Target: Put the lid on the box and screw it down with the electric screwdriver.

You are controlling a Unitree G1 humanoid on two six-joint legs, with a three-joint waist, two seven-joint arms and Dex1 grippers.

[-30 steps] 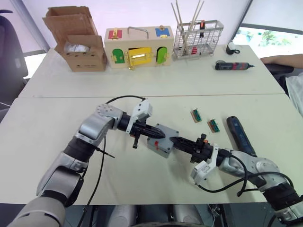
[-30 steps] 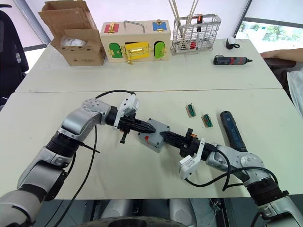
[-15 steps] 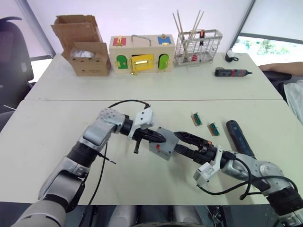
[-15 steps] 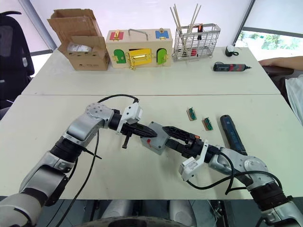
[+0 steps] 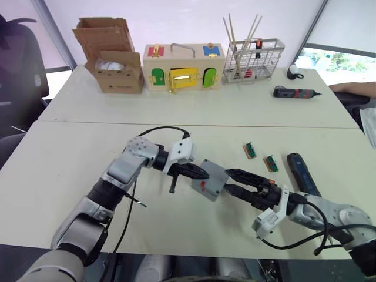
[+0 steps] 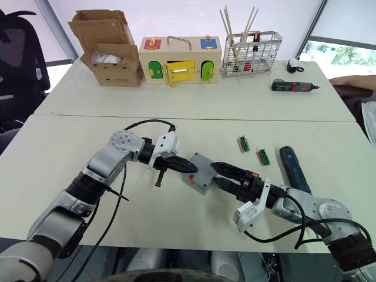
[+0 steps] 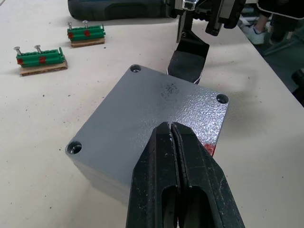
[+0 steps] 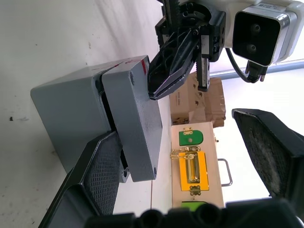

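The box (image 5: 210,179) sits near the middle of the white desk (image 5: 70,147), and everything else is placed from it. The lid (image 7: 156,114) lies on top of the box but not squarely: the right wrist view shows it shifted sideways with a gap along one edge. The left gripper (image 5: 198,172) reaches in from the box's left, its jaws pressed together with the tips resting on the lid's top surface. The right gripper (image 5: 236,181) comes from the box's right with its jaws spread wide, one finger low against the box's side and the other well clear of it. The electric screwdriver (image 5: 301,172) lies flat on the desk well to the right of the box, beyond the right gripper. Two small green blocks (image 5: 251,149) carrying screws lie between the box and the electric screwdriver, slightly farther back. A wooden box with coloured doors (image 5: 183,67) stands far behind the box.
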